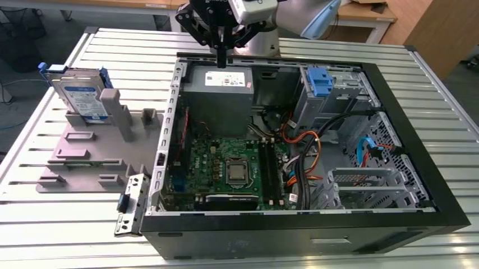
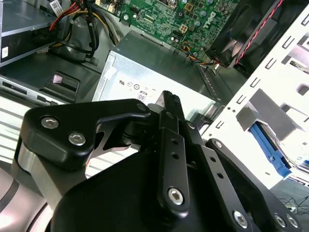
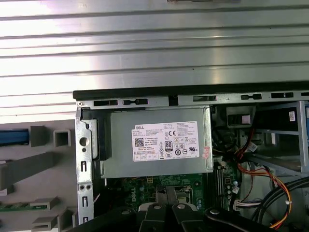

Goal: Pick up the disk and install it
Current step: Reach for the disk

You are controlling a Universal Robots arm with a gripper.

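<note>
The disk [image 1: 81, 96], a silver drive with a white-and-blue label in a blue caddy, stands on edge in a grey fixture [image 1: 90, 147] on the table, at the exterior view's left. Its blue edge [image 3: 13, 137] also appears in the first wrist view. My gripper [image 1: 221, 58] hangs over the open computer case, above the grey power-supply box [image 1: 224, 84], well to the right of the disk. Its black fingers [image 2: 169, 104] are pressed together with nothing between them, and their tips [image 3: 166, 195] point down at the box.
The black computer case [image 1: 419, 134] lies open on the slatted metal table [image 1: 45, 224], showing the motherboard [image 1: 224, 168], cables and a bare blue bracket [image 1: 318, 81] in the drive bay. A loose metal bracket [image 1: 131, 204] lies beside the case's near left corner.
</note>
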